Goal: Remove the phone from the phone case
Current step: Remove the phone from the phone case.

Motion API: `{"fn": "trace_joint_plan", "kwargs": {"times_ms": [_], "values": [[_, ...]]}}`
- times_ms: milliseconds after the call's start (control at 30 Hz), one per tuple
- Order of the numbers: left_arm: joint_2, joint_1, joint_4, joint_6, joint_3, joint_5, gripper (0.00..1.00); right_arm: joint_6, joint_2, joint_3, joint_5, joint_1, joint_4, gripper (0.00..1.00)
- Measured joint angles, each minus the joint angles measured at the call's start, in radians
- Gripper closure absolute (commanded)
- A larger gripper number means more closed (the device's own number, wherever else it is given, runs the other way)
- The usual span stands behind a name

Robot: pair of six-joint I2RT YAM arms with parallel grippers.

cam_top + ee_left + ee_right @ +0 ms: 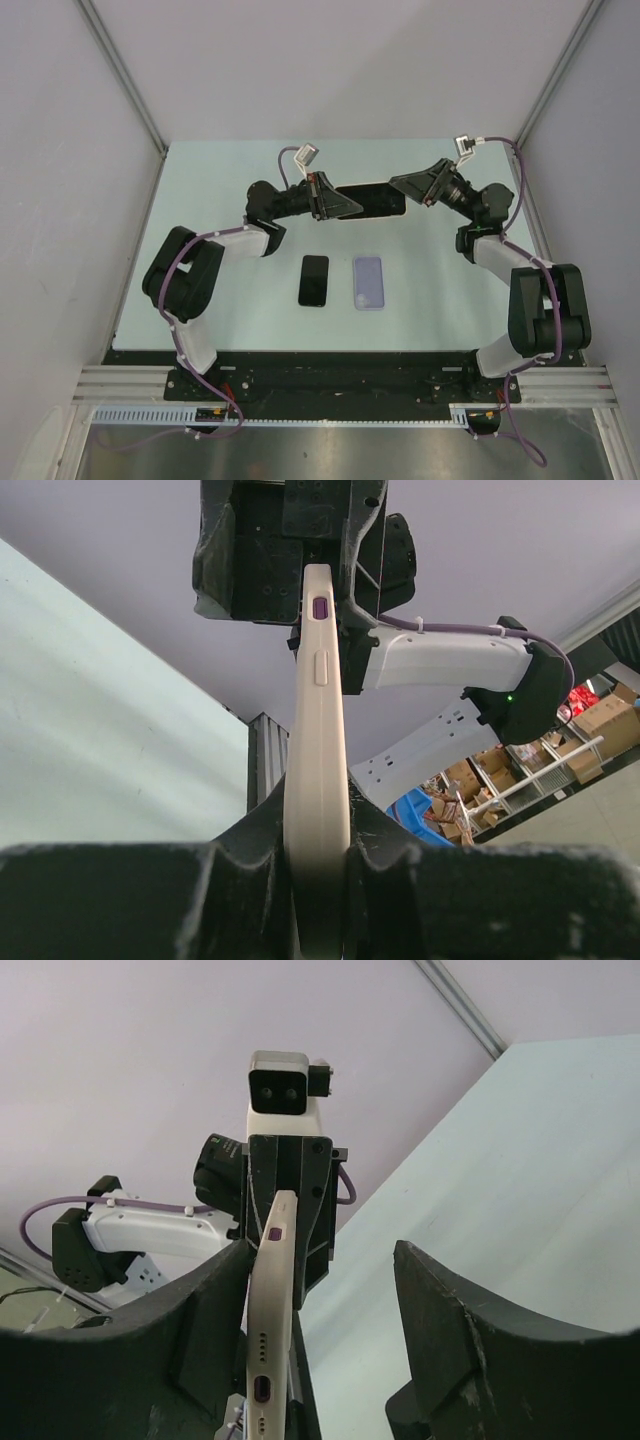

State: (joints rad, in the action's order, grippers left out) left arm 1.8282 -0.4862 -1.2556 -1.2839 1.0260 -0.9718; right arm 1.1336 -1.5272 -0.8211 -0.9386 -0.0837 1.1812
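Observation:
A cream phone case [318, 730] with the phone [372, 200] inside is held flat above the far middle of the table. The phone's dark screen shows in the top view. My left gripper [318, 852] is shut on one end of the phone case [352, 212]. My right gripper [320, 1260] is at the other end, open. In the right wrist view the case [270, 1300] lies against the left-hand finger [205, 1310], while the right-hand finger [450, 1330] stands well apart from it. In the top view the grippers, left [335, 203] and right [408, 186], face each other.
A black phone [313, 281] and a pale lilac phone-shaped slab [369, 284] lie flat side by side on the light table [200, 200], nearer to the arm bases. Grey walls close in the table on the left, right and far sides.

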Motion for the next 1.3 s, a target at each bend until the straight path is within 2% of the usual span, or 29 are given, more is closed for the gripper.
{"fn": "trace_joint_plan", "kwargs": {"times_ms": [200,600,1300], "values": [[0.0,-0.001,0.0,0.002,-0.002,0.0,1.0,0.041,0.035,0.017,0.021,0.014,-0.003,0.39],[-0.001,-0.002,0.0,0.011,-0.016,0.0,1.0,0.082,0.071,0.021,0.033,0.021,-0.033,0.57],[-0.005,-0.003,-0.001,0.019,-0.016,-0.004,1.0,0.082,0.071,0.022,0.033,0.019,-0.076,0.66]]}}
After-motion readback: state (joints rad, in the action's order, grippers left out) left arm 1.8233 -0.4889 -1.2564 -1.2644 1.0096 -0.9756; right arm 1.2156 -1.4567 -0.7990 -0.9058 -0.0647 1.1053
